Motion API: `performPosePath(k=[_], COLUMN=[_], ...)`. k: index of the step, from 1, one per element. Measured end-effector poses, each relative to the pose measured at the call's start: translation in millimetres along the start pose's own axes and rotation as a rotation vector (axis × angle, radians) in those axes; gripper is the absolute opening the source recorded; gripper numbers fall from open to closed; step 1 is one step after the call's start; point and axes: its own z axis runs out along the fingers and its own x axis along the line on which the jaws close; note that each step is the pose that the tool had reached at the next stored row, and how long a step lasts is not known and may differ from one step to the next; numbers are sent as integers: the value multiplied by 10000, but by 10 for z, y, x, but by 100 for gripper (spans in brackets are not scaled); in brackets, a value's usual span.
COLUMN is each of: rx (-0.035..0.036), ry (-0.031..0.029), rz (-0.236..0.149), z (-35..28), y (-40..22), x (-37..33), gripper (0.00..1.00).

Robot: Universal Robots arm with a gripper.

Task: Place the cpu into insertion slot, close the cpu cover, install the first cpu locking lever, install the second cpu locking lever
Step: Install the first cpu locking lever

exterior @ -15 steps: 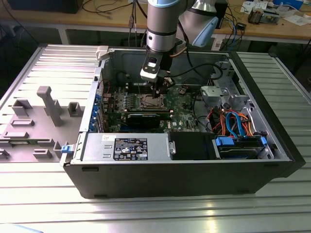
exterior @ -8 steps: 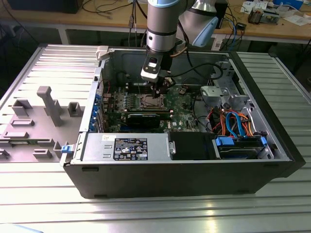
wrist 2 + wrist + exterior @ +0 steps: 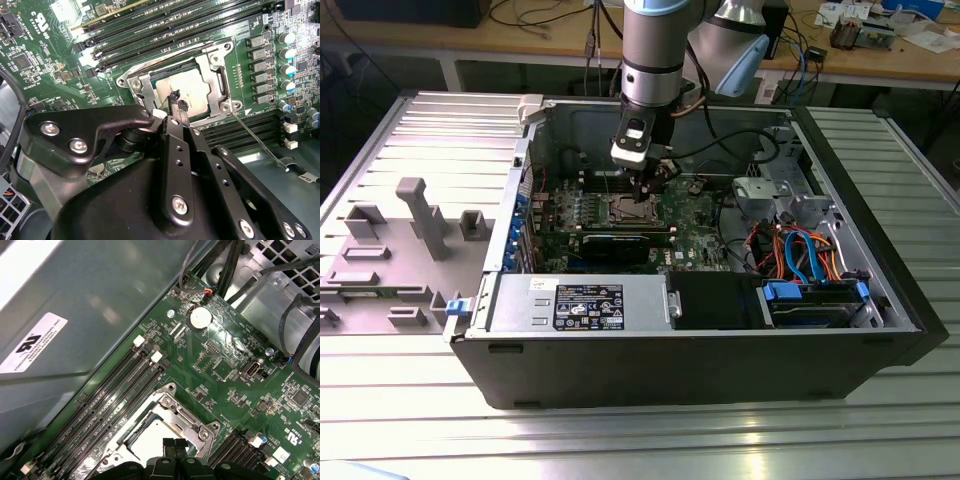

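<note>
Silver cpu cover [image 3: 216,80] lies down around the cpu [image 3: 192,92]; pincer [image 3: 178,103] pressed together just above it

Exterior view: bright, even overhead light; glare streaks on ribbed table [image 3: 770,440]; case [image 3: 700,370] interior in shadow.
Second wrist view: pale sheen on cpu [image 3: 187,92]; black gripper [image 3: 178,102] body dark.
First wrist view: soft reflections on case wall; coin cell [image 3: 201,318] glaring white.
</note>
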Motion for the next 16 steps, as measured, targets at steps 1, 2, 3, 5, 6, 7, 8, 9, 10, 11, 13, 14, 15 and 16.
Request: performPosePath(k=[1, 2, 3, 5, 6, 7, 8, 9, 10, 11, 13, 14, 15, 16], rx=[-1, -2, -2, -3, -4, -4, -5, -5, -5, -6, -7, -8, -9, -9], ry=[0, -1, -1, -2, -2, -3, -3, -3, -4, -3, -5, -5, -6, -5], rz=[-26, -45, -59, -112, -128, -141, -158, -171, -185, -197, -251, -271, -293, -306], z=[0, 0, 0, 0, 0, 0, 0, 0, 0, 0, 0, 0, 0, 0], y=[0, 0, 0, 0, 0, 0, 0, 0, 0, 0, 0, 0, 0, 0], x=[0, 0, 0, 0, 0, 0, 0, 0, 0, 0, 0, 0, 0, 0], gripper=[11, 11, 11, 11, 11, 11, 11, 11, 11, 11, 11, 11, 11, 11])
